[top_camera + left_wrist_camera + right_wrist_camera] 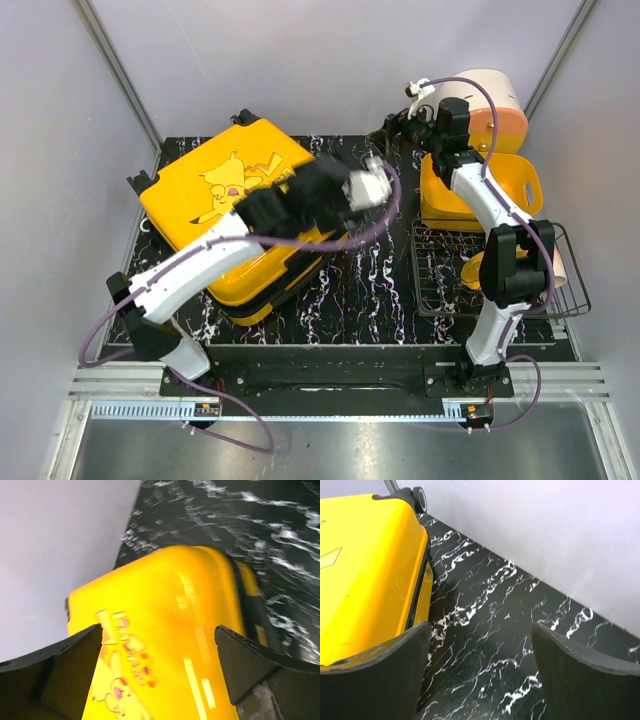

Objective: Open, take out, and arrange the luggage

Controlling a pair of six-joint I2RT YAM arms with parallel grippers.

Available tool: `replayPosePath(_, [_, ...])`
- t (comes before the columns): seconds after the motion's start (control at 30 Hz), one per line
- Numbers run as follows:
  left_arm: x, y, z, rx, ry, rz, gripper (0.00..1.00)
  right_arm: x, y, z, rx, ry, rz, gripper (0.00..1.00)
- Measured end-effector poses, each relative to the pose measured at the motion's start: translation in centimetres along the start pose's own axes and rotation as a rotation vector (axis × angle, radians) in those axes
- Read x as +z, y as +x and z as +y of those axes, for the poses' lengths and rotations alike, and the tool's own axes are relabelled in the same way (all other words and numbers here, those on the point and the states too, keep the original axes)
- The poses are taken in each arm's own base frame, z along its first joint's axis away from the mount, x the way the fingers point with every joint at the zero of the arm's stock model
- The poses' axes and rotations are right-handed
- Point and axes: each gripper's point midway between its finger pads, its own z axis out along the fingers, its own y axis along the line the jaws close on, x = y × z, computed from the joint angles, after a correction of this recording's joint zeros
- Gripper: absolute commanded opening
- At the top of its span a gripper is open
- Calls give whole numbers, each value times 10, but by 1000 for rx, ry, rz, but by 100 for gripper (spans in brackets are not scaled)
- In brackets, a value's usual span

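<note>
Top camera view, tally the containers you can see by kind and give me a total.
Yellow suitcase: 1
Yellow plastic basket: 1
Black wire rack: 1
Round peach-and-white tub: 1
Total: 4

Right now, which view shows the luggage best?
Top external: the whole luggage shows, print up, with only the left arm crossing its middle. Left wrist gives a blurred close-up of the lid between its fingers. Right wrist catches just one edge and a wheel.
</note>
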Motion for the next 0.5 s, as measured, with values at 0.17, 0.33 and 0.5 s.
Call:
replayPosePath(0.17, [15, 55, 121, -283, -131, 86, 99, -27, 6, 19, 131, 13, 103, 93])
replayPosePath(0.33, [5, 171, 195, -553, -219, 217, 99, -74, 29, 71, 304, -23, 220, 92])
replayPosePath(0.5, [-1, 271, 228, -797, -277, 316, 94, -108, 73, 141, 442, -104, 356, 90])
